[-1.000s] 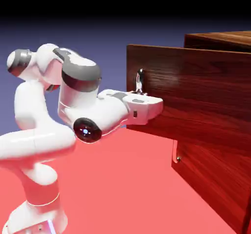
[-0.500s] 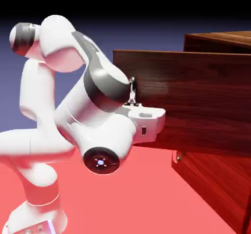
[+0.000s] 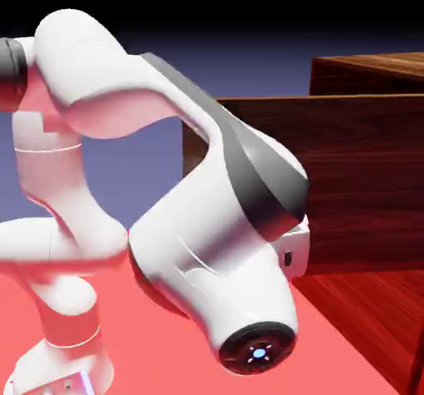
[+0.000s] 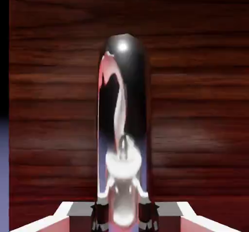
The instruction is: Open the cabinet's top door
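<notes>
The cabinet (image 3: pixel 368 66) of dark red-brown wood stands at the exterior view's right. Its top door (image 3: pixel 356 178) is swung far out from the body, its panel edge reaching toward the exterior view's left. In the hand view the door's curved silver handle (image 4: pixel 124 124) stands upright and large in the middle, against the wood grain of the top door (image 4: pixel 199 104). My gripper (image 4: pixel 124 217) is shut on this handle, with a dark fingertip (image 4: pixel 99 217) on each side of its lower end. In the exterior view my own forearm hides the handle and the fingers; only a piece of the white hand (image 3: pixel 296 248) shows.
The lower door (image 3: pixel 364 319) is closed below the open one. My bulky white arm (image 3: pixel 215 244) fills the middle of the exterior view, in front of the door. The red table top (image 3: pixel 141 344) lies beneath it.
The top door has swung further out toward the exterior view's left, pulled by the handle. My arm has folded down and forward, and now covers the handle and hand in the exterior view.
</notes>
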`<state>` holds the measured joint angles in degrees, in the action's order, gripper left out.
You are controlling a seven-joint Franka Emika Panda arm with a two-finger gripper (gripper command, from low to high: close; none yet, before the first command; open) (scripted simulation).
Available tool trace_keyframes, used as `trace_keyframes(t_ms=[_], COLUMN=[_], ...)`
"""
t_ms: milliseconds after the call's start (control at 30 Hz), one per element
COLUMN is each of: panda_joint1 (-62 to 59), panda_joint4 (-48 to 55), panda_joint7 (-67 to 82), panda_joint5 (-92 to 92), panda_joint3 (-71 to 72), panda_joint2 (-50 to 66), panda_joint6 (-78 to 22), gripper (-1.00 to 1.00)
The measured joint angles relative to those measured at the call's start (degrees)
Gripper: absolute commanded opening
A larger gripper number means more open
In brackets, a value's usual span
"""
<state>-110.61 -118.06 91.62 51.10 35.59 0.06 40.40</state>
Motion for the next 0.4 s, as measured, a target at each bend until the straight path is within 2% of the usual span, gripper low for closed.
trace_keyframes(t_ms=[400], panda_joint1=[6.2], panda_joint4=[24.8], panda_joint7=[-7.2], panda_joint5=[-9.7], panda_joint3=[1.3], panda_joint2=[22.9], panda_joint6=[-5.5], gripper=[-1.0])
